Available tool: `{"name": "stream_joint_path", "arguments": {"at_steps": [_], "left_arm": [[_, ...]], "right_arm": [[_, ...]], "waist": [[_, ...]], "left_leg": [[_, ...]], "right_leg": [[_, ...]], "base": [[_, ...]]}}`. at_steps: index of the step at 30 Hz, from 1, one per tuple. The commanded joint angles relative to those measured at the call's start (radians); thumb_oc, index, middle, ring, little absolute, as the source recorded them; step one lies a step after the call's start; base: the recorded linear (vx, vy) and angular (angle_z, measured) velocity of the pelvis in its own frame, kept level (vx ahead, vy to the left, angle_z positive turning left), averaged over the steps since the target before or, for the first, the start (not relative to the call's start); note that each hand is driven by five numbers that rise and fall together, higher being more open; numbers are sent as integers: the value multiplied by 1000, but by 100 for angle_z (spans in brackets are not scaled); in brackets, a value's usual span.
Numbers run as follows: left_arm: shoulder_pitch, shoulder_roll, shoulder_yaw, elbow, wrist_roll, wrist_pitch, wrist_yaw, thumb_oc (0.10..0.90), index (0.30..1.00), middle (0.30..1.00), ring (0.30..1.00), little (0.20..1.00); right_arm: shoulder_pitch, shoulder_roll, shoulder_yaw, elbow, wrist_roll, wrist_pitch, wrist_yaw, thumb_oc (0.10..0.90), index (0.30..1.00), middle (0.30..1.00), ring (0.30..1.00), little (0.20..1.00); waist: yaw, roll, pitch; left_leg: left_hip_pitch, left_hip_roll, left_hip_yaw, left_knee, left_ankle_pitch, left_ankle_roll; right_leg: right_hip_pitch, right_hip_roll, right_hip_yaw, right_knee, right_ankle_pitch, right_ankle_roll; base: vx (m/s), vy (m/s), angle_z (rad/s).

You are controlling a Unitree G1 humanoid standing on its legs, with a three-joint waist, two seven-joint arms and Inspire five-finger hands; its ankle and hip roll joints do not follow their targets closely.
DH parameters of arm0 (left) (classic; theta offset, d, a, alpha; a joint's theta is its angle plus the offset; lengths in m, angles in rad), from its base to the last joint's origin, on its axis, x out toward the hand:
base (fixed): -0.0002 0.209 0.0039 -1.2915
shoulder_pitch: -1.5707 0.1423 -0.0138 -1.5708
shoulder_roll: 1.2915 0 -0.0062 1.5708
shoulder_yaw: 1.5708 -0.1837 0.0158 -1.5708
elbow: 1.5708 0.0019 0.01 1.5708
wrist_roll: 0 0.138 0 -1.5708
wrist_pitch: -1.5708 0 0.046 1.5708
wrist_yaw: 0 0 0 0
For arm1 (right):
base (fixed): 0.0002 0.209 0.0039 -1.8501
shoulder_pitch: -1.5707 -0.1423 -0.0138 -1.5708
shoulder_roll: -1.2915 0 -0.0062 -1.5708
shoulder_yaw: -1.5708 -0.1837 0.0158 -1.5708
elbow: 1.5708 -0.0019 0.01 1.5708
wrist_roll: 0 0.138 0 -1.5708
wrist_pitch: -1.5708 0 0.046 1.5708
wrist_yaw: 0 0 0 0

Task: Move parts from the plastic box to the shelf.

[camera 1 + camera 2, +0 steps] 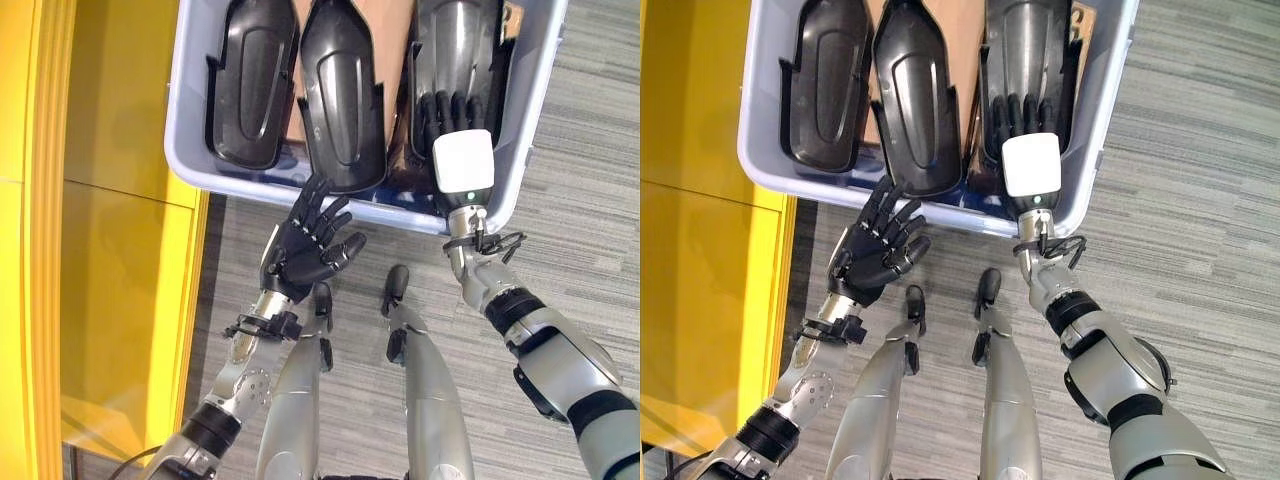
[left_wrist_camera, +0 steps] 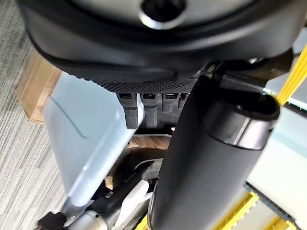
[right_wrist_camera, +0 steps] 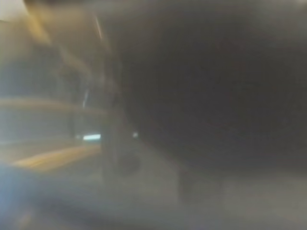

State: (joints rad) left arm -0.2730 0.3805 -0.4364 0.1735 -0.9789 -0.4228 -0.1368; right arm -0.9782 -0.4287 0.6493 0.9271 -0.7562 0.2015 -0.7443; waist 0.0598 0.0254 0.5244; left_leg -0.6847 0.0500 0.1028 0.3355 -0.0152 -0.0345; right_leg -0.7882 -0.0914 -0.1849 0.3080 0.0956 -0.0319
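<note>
Left eye view: The plastic box [image 1: 190, 150] stands raised above the grey carpet [image 1: 590, 200], just beside a yellow shelf [image 1: 110, 200] on the robot's left. Three black moulded parts lie in the box: a left part [image 1: 250, 85], a middle part [image 1: 342, 100] and a right part [image 1: 455, 55]. The left hand [image 1: 305, 245] is at the near rim of the box, fingers spread and straight, holding nothing. The right hand [image 1: 450, 120] reaches over the near rim into the box, its fingers lying on the right part. Those fingers have not yet closed on the part.

Right eye view: Same arrangement. No part is seen on the shelf surface that shows.

Left wrist view: The fingers [image 2: 144, 108] extend straight toward the pale box wall, with nothing between fingers and thumb.

Right wrist view: A large dark surface lies close to the camera; no finger position can be read.

Progress, as judged: No transfer is visibly complete. All three parts remain in the box. The step in hand appears to be taking hold of the right part; lifting it and carrying it to the shelf remain, then the same for the other two.
</note>
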Motion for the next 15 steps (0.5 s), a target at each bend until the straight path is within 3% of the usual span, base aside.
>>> {"name": "stream_joint_path", "arguments": {"at_steps": [1,8,15], "left_arm": [[13,-13,21,-112,-36,-47,-66,900,1000,1000,1000,1000],[34,2,39,-168,-46,-13,-66,900,1000,1000,1000,1000],[53,6,42,-180,-27,-14,-73,900,1000,1000,1000,1000]], "right_arm": [[114,-24,42,149,163,-58,127,400,300,300,300,300],[125,-39,41,116,157,-90,158,400,300,300,300,300],[153,-36,41,84,156,-152,78,400,300,300,300,300]], "waist": [[-2,78,-4],[0,76,-4],[-4,72,-4]], "left_leg": [[-17,-31,9,39,-31,21],[1,-24,6,78,-49,21],[73,-13,4,47,-37,17]], "right_leg": [[126,-4,-1,-75,-99,46],[147,-1,-6,-47,-115,36],[217,11,-7,-71,-117,30]], "base": [[-1,1,-23],[5,-14,-3],[0,-19,-1]]}}
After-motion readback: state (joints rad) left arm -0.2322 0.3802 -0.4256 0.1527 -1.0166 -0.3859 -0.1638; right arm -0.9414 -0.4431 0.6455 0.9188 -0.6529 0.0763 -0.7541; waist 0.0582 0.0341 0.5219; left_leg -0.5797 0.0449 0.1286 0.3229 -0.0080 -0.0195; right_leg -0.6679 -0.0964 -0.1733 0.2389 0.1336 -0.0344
